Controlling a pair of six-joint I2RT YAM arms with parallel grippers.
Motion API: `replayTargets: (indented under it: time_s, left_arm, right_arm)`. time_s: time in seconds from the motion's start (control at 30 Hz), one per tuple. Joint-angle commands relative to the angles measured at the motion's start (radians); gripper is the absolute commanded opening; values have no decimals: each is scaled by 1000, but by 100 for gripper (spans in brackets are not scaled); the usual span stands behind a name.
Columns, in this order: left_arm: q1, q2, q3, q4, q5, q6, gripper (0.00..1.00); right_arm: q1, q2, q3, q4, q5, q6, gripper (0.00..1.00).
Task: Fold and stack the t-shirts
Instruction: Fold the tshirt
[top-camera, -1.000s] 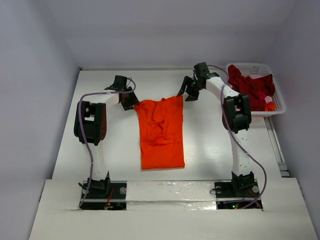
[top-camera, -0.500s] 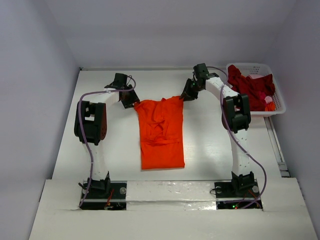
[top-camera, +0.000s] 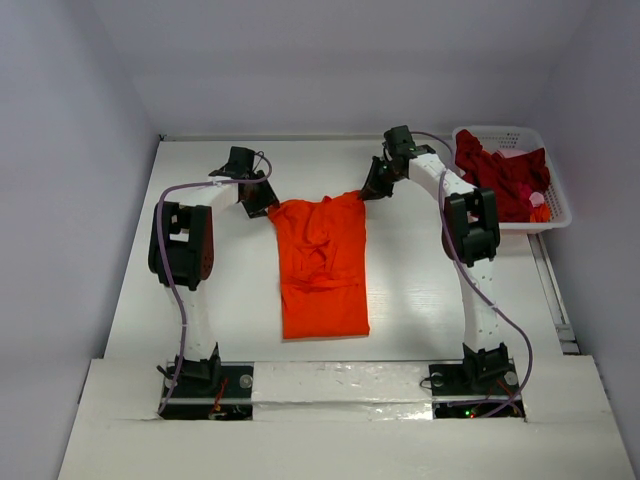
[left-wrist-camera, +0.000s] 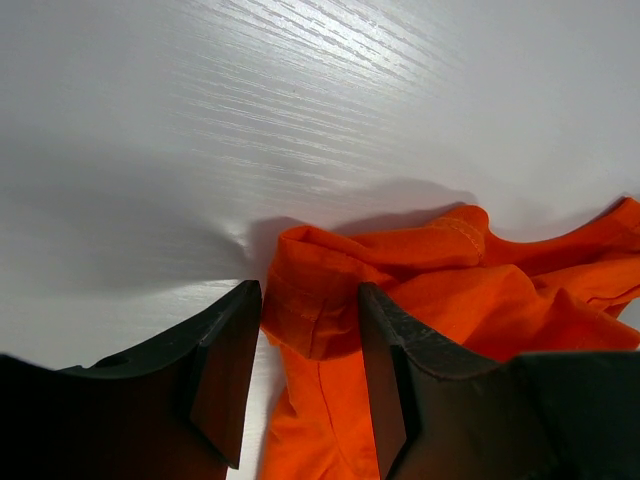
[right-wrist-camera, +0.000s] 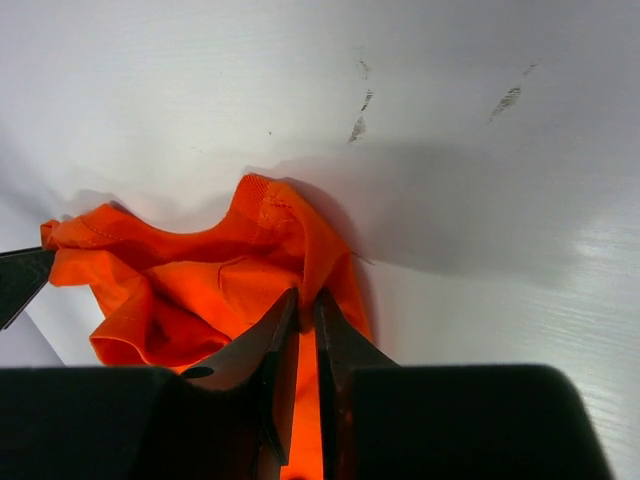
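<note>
Top external: soft, wrinkled orange t-shirt (top-camera: 322, 265) on white surface (top-camera: 420, 290); left hand (left-wrist-camera: 308, 305), half-open, surrounds bunched far corner; right hand (right-wrist-camera: 305, 300), nearly closed, pinches other corner.

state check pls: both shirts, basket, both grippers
orange t-shirt: lying wrinkled on the table, not yet folded, only the far-right corner gripped
dark red t-shirt: crumpled in the basket, unfolded
basket: upright at the far right, holding the dark red t-shirt
left gripper: part open around a bunched far-left corner of the orange t-shirt
right gripper: pinched shut on its far-right corner
</note>
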Motion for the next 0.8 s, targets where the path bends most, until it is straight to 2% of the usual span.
replayTargets:
  time_s: [0.0,0.17,0.5,0.53,0.57,0.63,0.73,0.77]
  left_arm:
    - [2,-22,32,-12,8,12,40]
    - [2,-29,12,-12,-1,12,40]
    - [2,0,-12,16,3,6,39]
    - [2,-2,-17,22,12,4,37]
    - [2,-5,-27,28,14,0,31]
    - [2,-17,-49,36,18,-3,25]
    - [2,-19,-63,50,20,-5,21]
    - [11,-17,-64,51,20,-6,16]
  right_arm:
    - [9,14,46,-8,-16,-2,15]
    - [9,23,60,-17,-17,-4,7]
    - [9,24,69,-21,-23,-5,6]
    - [9,26,67,-21,-25,-4,6]
    - [9,24,67,-23,-23,-4,6]
    - [9,24,67,-23,-25,-4,6]
    - [9,26,69,-23,-26,-4,6]
    - [9,26,70,-23,-28,-4,6]
